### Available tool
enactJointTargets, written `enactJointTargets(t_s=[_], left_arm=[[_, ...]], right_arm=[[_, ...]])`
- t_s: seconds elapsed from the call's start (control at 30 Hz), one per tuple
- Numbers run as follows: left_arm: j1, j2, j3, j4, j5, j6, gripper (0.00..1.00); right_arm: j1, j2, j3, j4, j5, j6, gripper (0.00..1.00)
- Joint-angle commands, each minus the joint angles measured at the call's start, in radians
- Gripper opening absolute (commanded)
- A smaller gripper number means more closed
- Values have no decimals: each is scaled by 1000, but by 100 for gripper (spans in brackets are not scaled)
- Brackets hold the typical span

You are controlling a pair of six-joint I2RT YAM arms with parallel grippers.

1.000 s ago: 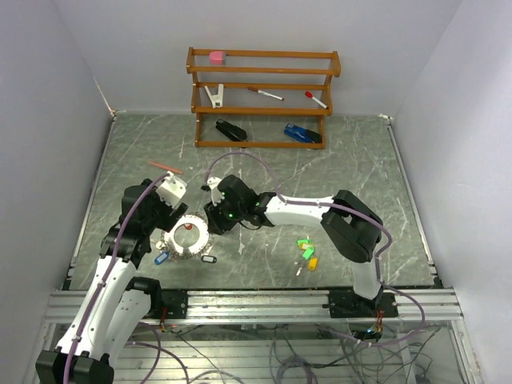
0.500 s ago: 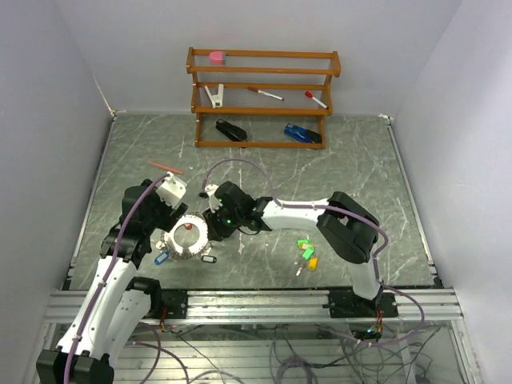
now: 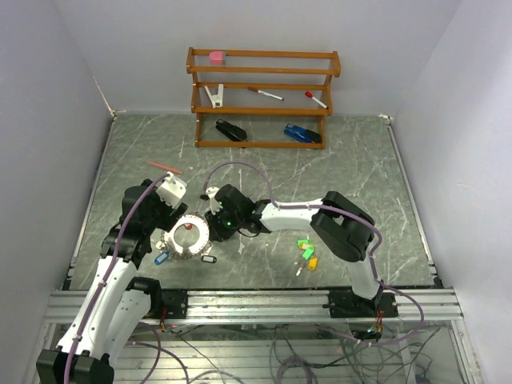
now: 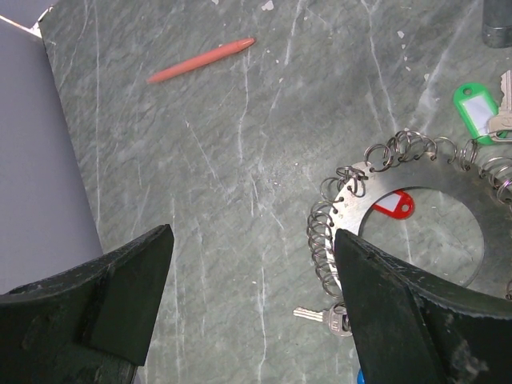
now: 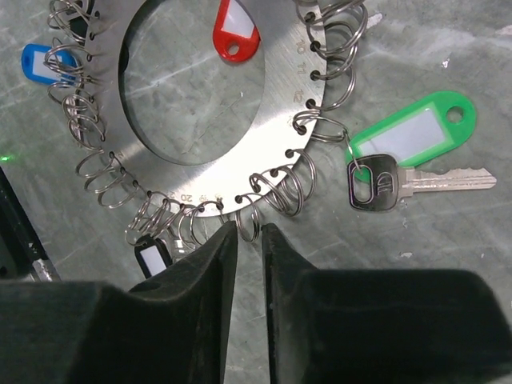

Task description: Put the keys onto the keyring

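Note:
The keyring (image 3: 190,237) is a flat silvery disc edged with many small split rings, lying near the table's front left. It also shows in the right wrist view (image 5: 280,120) and the left wrist view (image 4: 448,180). It carries a green-tagged key (image 5: 416,182), a red tag (image 5: 234,28), a blue tag (image 5: 36,60) and a black tag (image 5: 152,256). My right gripper (image 5: 250,232) is closed to a narrow gap on one split ring at the disc's edge. My left gripper (image 4: 252,240) is open and empty, just left of the keyring. Loose green and yellow keys (image 3: 306,252) lie to the right.
A wooden rack (image 3: 262,96) stands at the back with red-capped pens, a pink block, a black stapler and a blue object. A red pen (image 3: 164,166) lies on the table behind the left arm, also in the left wrist view (image 4: 200,62).
My right gripper has moved down and slightly nearer, onto the keyring's right edge. The left arm and the loose keys have not moved.

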Motion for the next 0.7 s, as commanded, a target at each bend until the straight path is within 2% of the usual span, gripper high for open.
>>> enactJointTargets(t_s=[0.0, 0.13, 0.27, 0.4, 0.57, 0.67], left_arm=[[12, -3, -15, 40, -1, -9, 92], [13, -3, -19, 44, -4, -7, 92], [12, 16, 7, 21, 46, -12, 92], [12, 79, 72, 14, 116, -70, 89], [12, 206, 202, -9, 303, -156, 86], [12, 294, 254, -31, 451, -184, 78]], right_arm=[[3, 30, -18, 2, -2, 3, 14], [3, 42, 2, -16, -21, 3, 0], [3, 28, -1, -23, -14, 7, 0], [4, -62, -44, -8, 39, 4, 0], [4, -226, -110, 32, 130, -16, 0], [3, -302, -138, 61, 167, -22, 0]])
